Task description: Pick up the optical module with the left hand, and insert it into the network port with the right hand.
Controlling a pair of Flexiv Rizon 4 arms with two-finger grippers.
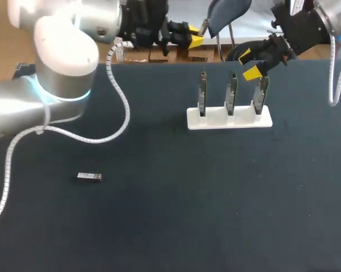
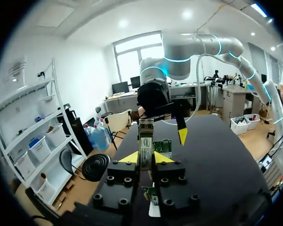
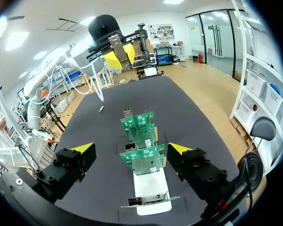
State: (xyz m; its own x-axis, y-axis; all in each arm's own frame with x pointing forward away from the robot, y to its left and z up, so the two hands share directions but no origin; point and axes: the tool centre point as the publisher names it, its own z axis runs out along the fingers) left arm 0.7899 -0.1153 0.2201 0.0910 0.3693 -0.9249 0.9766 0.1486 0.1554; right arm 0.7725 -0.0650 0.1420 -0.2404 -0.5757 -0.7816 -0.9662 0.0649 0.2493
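My left gripper [image 2: 146,158] is shut on a silver optical module [image 2: 146,141], which stands upright between its yellow tips. In the head view this gripper [image 1: 195,34] hangs beyond the table's far edge. A white stand [image 1: 229,119] carries three upright green boards [image 1: 231,90] with network ports. My right gripper [image 1: 251,64] hovers open just above and behind the rightmost board. In the right wrist view the boards [image 3: 142,157] rise between that gripper's [image 3: 132,149] wide-apart fingers, and the left gripper [image 3: 117,51] with its module shows far ahead.
A second silver module [image 1: 89,177] lies flat on the dark table [image 1: 187,215] at the left, also visible as the module [image 3: 101,108] in the right wrist view. A white cable [image 1: 120,93] from my left arm loops over the table's left part.
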